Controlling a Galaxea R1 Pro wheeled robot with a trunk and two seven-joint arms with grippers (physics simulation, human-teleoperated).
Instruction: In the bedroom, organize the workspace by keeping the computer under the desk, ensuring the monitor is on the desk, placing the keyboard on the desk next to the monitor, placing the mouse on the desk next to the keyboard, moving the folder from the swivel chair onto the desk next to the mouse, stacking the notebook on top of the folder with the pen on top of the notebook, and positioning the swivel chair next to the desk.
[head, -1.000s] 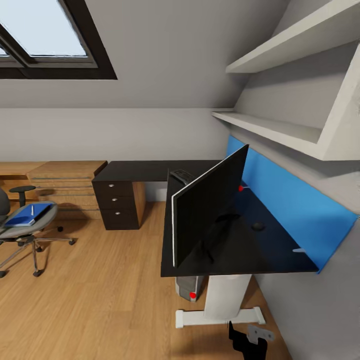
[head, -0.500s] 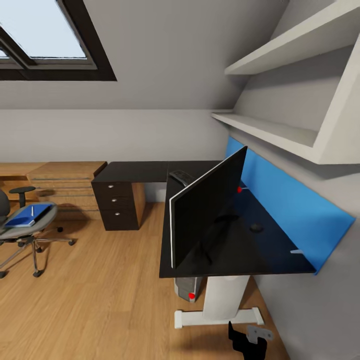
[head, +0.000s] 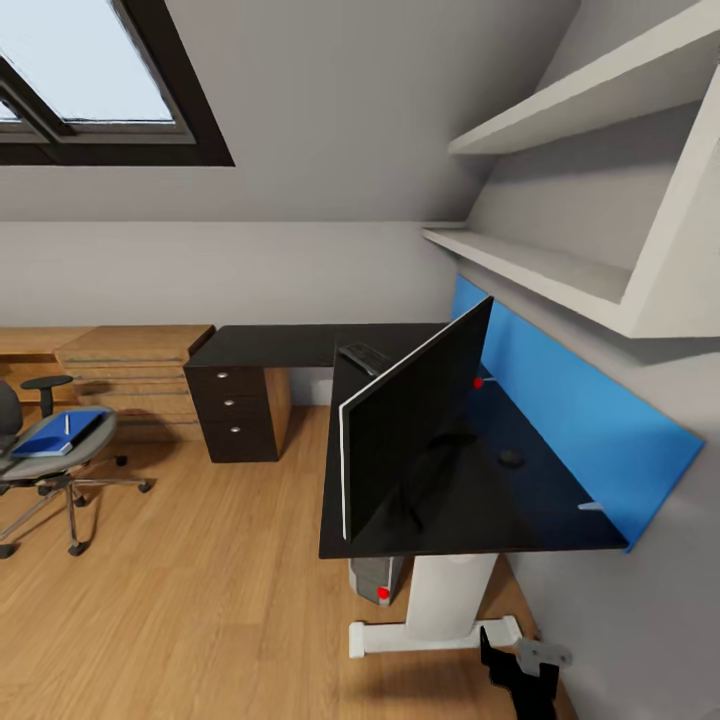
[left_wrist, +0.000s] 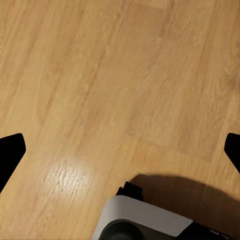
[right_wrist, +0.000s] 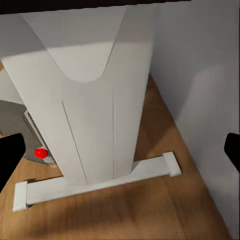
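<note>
The black-topped desk (head: 290, 343) runs along the blue back panel. On it the monitor (head: 415, 425) stands edge-on to me. The keyboard (head: 365, 357) lies behind the monitor, and the mouse (head: 511, 459) lies between the monitor and the panel. The computer (head: 377, 579) (right_wrist: 20, 131) sits under the desk beside its white leg (right_wrist: 90, 100). At far left the swivel chair (head: 45, 470) carries the blue folder (head: 55, 436), with the pale pen (head: 67, 424) lying on top. The notebook is too small to tell apart. My right gripper (head: 520, 668) (right_wrist: 120, 155) is open and faces the leg. My left gripper (left_wrist: 120, 155) is open over the floor.
A black drawer unit (head: 238, 408) stands under the desk's far wing, with light wooden cabinets (head: 130, 375) to its left. White shelves (head: 540, 265) jut from the right wall above the desk. Wooden floor (head: 200, 580) stretches between chair and desk.
The head view has shifted slightly, so the desk sits a little differently in frame. My right gripper has moved a little to the right and up at the lower edge.
</note>
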